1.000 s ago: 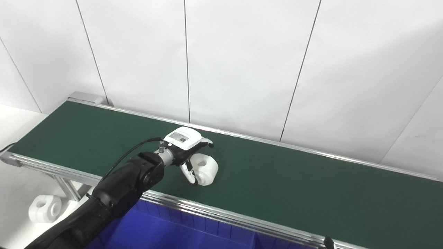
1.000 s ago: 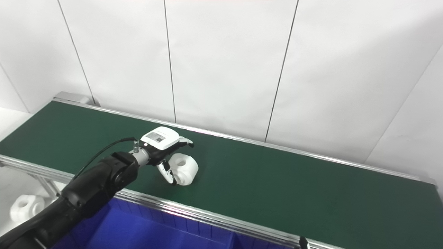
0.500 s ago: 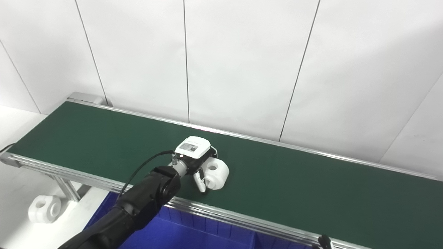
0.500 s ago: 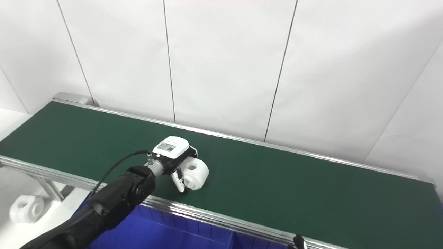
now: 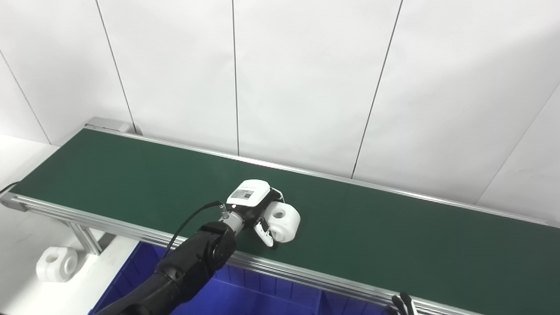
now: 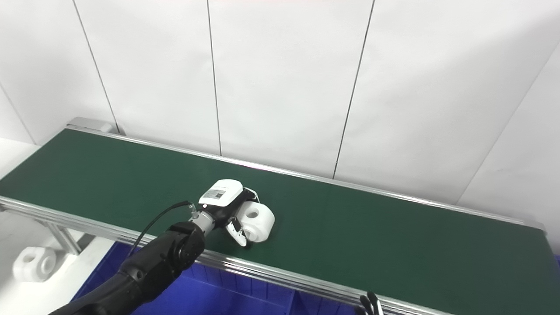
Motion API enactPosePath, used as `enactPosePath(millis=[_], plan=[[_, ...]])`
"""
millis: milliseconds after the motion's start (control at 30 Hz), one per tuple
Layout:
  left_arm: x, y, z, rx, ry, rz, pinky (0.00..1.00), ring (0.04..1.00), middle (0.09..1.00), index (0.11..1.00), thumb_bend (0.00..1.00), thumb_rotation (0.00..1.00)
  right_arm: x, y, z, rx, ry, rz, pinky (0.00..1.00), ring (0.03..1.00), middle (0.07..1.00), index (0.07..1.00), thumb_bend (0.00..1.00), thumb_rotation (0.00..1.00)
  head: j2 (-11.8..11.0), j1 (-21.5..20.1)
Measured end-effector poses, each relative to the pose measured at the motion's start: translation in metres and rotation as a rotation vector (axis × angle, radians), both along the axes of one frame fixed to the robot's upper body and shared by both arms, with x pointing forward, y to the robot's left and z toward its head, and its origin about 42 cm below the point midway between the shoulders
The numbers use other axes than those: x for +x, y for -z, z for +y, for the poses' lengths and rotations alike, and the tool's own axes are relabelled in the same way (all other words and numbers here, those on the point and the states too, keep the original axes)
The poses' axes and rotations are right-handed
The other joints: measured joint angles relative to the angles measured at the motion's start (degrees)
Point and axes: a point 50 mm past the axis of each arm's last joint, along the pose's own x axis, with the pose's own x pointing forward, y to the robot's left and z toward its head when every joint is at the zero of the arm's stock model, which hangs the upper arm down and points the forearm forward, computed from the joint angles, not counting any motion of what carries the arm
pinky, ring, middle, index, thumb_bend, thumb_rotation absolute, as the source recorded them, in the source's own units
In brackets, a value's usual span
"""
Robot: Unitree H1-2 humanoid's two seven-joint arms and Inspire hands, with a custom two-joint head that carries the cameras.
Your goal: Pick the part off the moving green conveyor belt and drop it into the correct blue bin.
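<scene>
A white part with a round hole (image 5: 286,222) lies on the green conveyor belt (image 5: 393,236), near its front edge. My left hand (image 5: 256,205) reaches in from the lower left and is closed around the part, with fingers behind it and the thumb in front. The part still rests on the belt. It also shows in the right eye view (image 6: 258,223). Only the fingertips of my right hand (image 5: 400,303) show at the bottom edge, extended and apart, holding nothing. A blue bin (image 5: 245,297) sits below the belt's front rail.
A second white part (image 5: 57,264) lies on the white table at the lower left, beside the conveyor's leg. The bin has a divider wall (image 5: 321,302). A white panelled wall stands right behind the belt. The silver front rail (image 5: 332,284) runs between belt and bin.
The part has travelled right along the belt and my left hand has followed it, its fingers closing around the part. My right fingertips have risen into view at the bottom edge.
</scene>
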Motion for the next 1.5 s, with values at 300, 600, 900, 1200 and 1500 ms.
enactPosePath(millis=[300,600,900,1200,1500], plan=[[-0.039,-0.047,0.017,0.046,0.157,-0.079,0.56,0.576,0.581,0.492,0.52,0.08,0.000,-0.001,0.000,0.000,0.000,-0.003,0.89,0.899,0.942,0.980,0.80,0.95,1.6,1.2],[-0.120,-0.079,0.110,0.184,0.139,-0.072,0.53,0.551,0.567,0.491,0.52,0.08,0.007,-0.011,-0.007,-0.010,0.006,-0.014,0.89,0.904,0.946,0.989,0.77,0.97,5.0,1.9],[-0.174,-0.047,0.135,0.210,0.146,0.043,0.51,0.539,0.558,0.491,0.52,0.08,0.010,-0.016,-0.009,-0.014,0.004,-0.018,0.87,0.889,0.937,0.985,0.77,0.95,5.4,2.6],[-0.193,-0.025,0.156,0.221,0.070,0.121,0.52,0.525,0.548,0.492,0.52,0.08,0.008,-0.015,-0.013,-0.020,0.015,0.001,0.86,0.884,0.937,0.986,0.79,0.95,5.5,2.6],[-0.199,-0.009,0.160,0.209,0.045,0.108,0.67,0.687,0.688,0.682,0.83,0.48,0.009,-0.015,-0.012,-0.018,0.013,0.000,0.87,0.890,0.940,0.988,0.80,0.95,5.4,2.2]])
